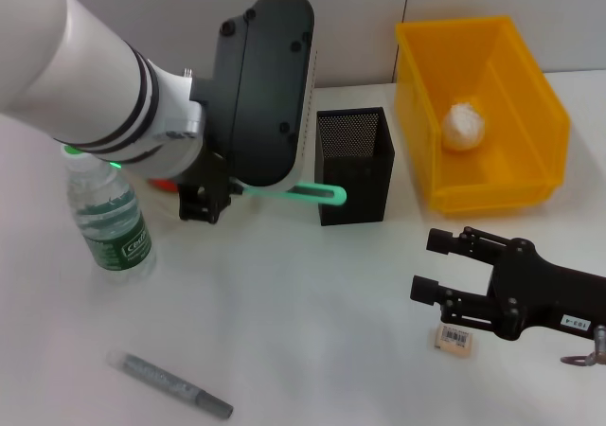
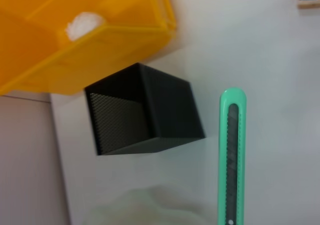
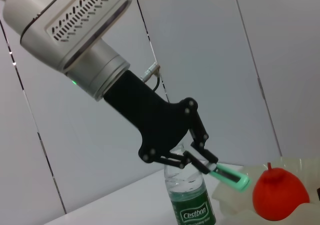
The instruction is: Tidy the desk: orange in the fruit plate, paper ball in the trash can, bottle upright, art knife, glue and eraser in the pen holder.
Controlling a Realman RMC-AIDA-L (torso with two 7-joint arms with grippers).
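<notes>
Left gripper (image 3: 214,168) clamps art knife (image 1: 295,195), held tilted down, tip near pen holder (image 1: 354,166). Right gripper (image 1: 428,265) spread wide, hovering beside eraser (image 1: 454,338).

fruit plate (image 3: 300,195) cut by frame edge, orange hidden in head view

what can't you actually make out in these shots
- Fruit plate and orange: hidden behind the left arm in the head view; the right wrist view's edge cuts off the plate.
- Left gripper: shut on the art knife; its grip is hidden under the wrist housing in the head view.
- Eraser: partly covered by the open right gripper; barcode too small to read.
</notes>
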